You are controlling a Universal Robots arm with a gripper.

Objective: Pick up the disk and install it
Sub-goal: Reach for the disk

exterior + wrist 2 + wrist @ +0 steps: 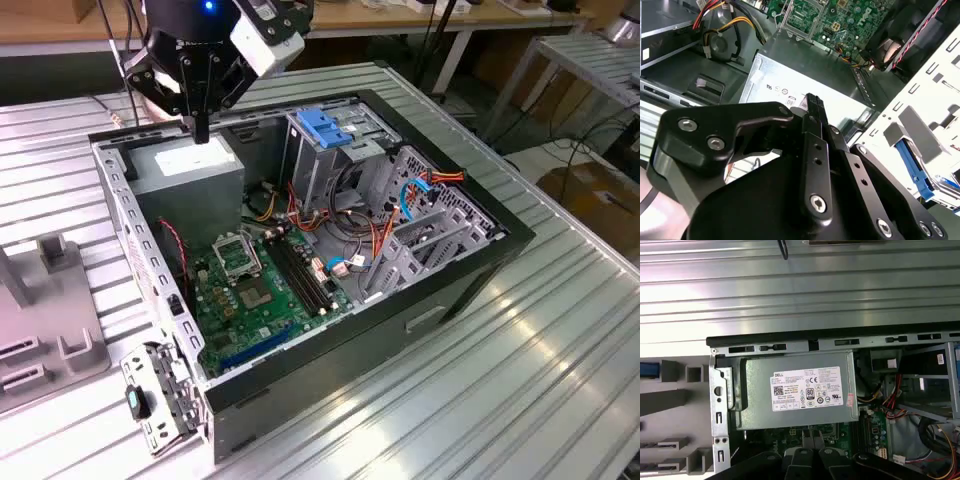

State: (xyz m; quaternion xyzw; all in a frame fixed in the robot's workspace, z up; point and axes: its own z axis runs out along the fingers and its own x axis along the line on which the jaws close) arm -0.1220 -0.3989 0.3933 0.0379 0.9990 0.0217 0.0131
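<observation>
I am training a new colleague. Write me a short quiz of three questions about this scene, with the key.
1. True or false: the tool holds the disk.
2. The tool hangs above which part? A) the grey power supply B) the green motherboard C) the card slots
3. Fill in the colour: the plastic bracket atop the drive cage is ____.
Key: 1 false; 2 A; 3 blue.
</observation>
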